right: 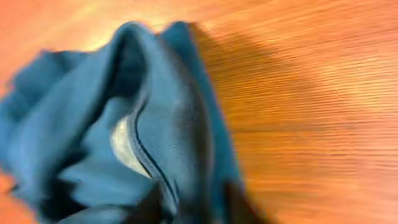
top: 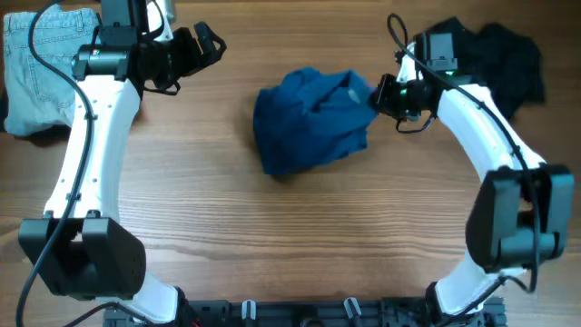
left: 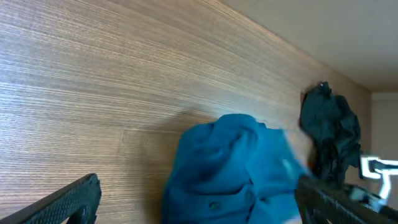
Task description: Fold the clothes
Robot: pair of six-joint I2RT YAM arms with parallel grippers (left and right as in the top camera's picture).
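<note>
Whole lump might just drag
Blue shirt (top: 309,118) sits bunched at the middle of the table (top: 272,227); right gripper (top: 379,98) is opening at its edge, left gripper (top: 211,44) gapes empty near the table's far-left corner, so nothing pins it.

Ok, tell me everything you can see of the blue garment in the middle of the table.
The blue garment is a crumpled, unfolded heap of soft, matte, knit-looking cloth lying on the table. Its edge toward the right arm is being released by the right gripper. The right wrist view shows a stitched seam and a pale label inside the folds. Nothing else touches it; the left gripper is open, well clear.
</note>
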